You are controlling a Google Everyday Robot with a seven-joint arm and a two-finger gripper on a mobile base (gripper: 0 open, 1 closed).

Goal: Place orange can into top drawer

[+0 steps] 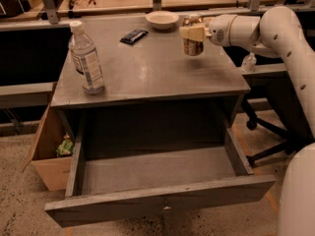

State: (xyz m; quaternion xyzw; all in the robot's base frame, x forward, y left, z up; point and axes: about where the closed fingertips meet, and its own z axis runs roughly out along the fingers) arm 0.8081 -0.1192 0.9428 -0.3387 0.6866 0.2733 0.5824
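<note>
The orange can (193, 46) is a small coppery can held in the air just above the far right part of the grey table (147, 73). My gripper (192, 32) is shut on the orange can, gripping its upper part from the right side. The top drawer (157, 181) is pulled wide open below the tabletop, and its inside holds nothing. Its flat front with a small knob (166, 208) faces the camera.
A clear water bottle (85, 59) stands at the table's left. A white bowl (162, 19) and a small black object (133, 36) lie at the far edge. A cardboard box (49, 149) sits on the floor at left. An office chair base (268, 141) stands at right.
</note>
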